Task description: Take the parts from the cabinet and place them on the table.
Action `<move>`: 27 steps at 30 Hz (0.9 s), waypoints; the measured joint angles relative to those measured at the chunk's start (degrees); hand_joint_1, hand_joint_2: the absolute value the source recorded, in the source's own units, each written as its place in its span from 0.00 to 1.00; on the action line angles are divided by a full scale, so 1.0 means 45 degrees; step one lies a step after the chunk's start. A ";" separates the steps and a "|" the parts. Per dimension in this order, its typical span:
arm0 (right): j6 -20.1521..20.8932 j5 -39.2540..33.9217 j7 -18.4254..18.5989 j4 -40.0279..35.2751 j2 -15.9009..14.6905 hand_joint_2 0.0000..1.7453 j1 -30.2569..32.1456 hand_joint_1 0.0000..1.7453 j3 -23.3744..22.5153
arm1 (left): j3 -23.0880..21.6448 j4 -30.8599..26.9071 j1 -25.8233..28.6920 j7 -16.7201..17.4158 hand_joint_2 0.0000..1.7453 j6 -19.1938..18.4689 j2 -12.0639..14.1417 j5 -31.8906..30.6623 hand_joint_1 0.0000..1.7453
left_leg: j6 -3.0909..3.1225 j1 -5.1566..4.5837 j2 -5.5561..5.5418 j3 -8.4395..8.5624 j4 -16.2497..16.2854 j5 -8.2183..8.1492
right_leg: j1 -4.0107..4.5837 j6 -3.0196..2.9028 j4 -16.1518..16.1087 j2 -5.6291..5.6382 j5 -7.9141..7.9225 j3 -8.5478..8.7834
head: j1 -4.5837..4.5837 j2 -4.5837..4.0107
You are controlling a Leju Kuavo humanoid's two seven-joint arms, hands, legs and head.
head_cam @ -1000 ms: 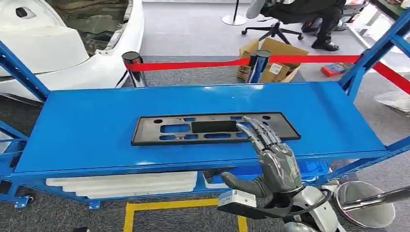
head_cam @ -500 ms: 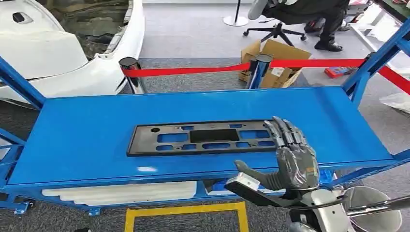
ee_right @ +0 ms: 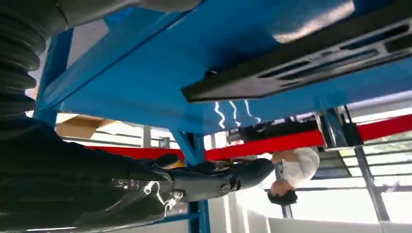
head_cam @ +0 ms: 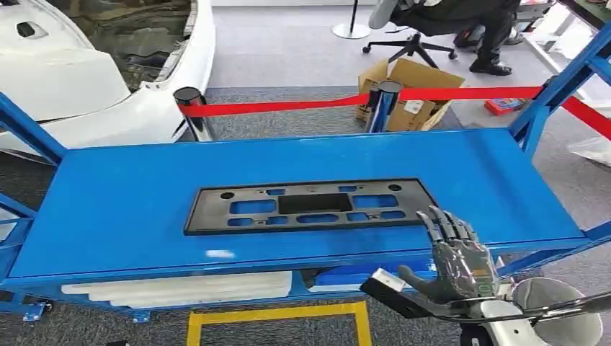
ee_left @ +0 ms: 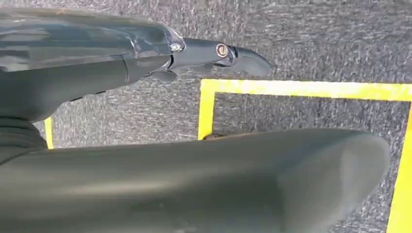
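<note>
A long black plastic plate (head_cam: 310, 205) with several cut-outs lies flat in the middle of the blue shelf top (head_cam: 122, 209). My right hand (head_cam: 461, 263) hovers over the shelf's front edge, just right of the plate's near corner, fingers spread and holding nothing. In the right wrist view the black plate (ee_right: 301, 63) lies on the blue surface (ee_right: 145, 82), apart from my right hand (ee_right: 97, 194). My left hand (ee_left: 145, 145) hangs over grey carpet, its fingers straight and empty.
Blue uprights (head_cam: 555, 86) frame the shelf's ends. White trays (head_cam: 180, 285) lie on the lower shelf. Behind stand a red barrier belt (head_cam: 281, 106) on posts, a cardboard box (head_cam: 414, 94), a white car body (head_cam: 86, 72) and a seated person (head_cam: 461, 18). Yellow floor tape (ee_left: 301, 90) marks the carpet.
My right hand has drawn back off the plate's right end, toward me and to the right. The plate stays on the shelf. The camera has shifted slightly.
</note>
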 joint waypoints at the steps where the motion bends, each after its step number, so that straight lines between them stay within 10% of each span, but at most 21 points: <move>1: 0.0058 -0.0048 0.0010 0.0067 -0.0111 1.00 0.0001 0.00 0.0000 | 0.0038 0.0000 -0.0001 0.0000 0.00 -0.0005 0.0000 0.0000 0.00 | 0.0000 -0.0007 0.0000 0.0002 0.0000 0.0000 | -0.0011 0.0000 0.0000 -0.0001 0.0001 0.0002 | 0.0000 0.0000; 27: -0.0108 0.3115 0.1633 0.3209 0.0893 1.00 -0.2751 0.00 0.0262 | 0.0213 0.0000 -0.0068 -0.0136 0.00 -0.0340 0.0243 -0.1374 0.00 | 0.0000 -0.0028 0.0003 0.0023 0.0003 0.0003 | -0.0031 -0.0002 0.0006 0.0004 0.0008 0.0016 | 0.0005 0.0000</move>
